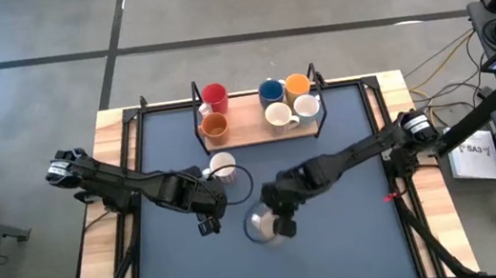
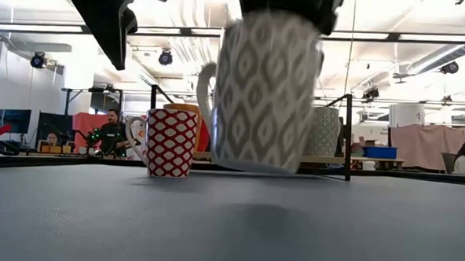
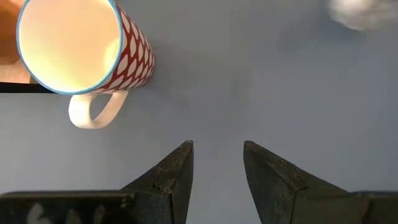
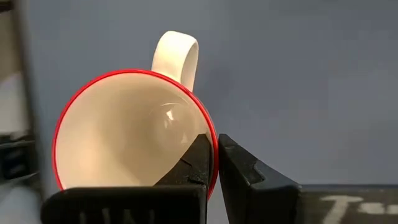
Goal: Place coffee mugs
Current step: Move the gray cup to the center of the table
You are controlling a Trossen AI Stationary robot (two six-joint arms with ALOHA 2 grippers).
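Low in the centre of the high view, the right gripper (image 1: 281, 223) reaches in from the right edge and pinches the rim of a grey-patterned mug (image 2: 265, 93), held tilted just above the table (image 1: 340, 252). Left of it the left gripper (image 1: 208, 213), fingers spread and empty, hangs near a red-patterned mug (image 1: 223, 165) standing on the table. Farther up, a rack (image 1: 247, 131) holds six more mugs.

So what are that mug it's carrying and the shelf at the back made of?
The grey-patterned mug, pinched at its rim by the right gripper, looks like glazed ceramic: its cream inside shows a glossy highlight and its handle is thick and smooth. The shelf appears to be a pale wooden board, matt with a warm grain colour, set in a thin black frame, probably metal.
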